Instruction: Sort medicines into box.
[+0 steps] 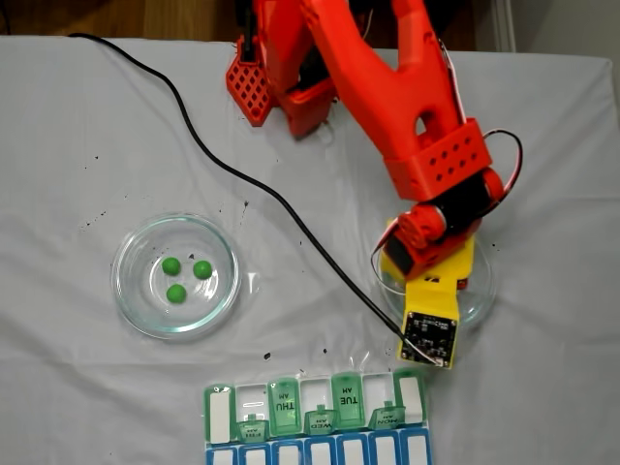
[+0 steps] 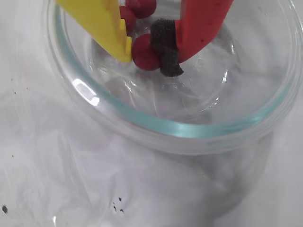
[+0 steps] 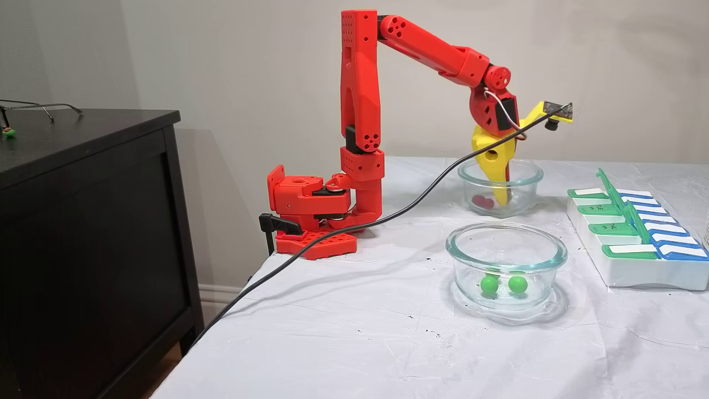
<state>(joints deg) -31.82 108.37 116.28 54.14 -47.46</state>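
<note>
In the wrist view the gripper (image 2: 149,49) reaches down into a clear glass dish (image 2: 180,127), its yellow finger (image 2: 106,23) and red finger with a black foam pad (image 2: 165,49) closed narrowly on a dark red pill (image 2: 143,53), which sits squeezed between the two tips just above the dish floor. Two more red pills (image 2: 137,9) lie behind it, towards the top of that view. The pills are round and show no long axis.

In a fixed view, three green pills (image 1: 182,276) rest in a second glass dish (image 1: 131,291) towards the table's left side. The pill box (image 1: 315,421) lies at the near edge, its long axis along that edge, some green lids raised, just below the arm's dish (image 1: 480,291)
</note>
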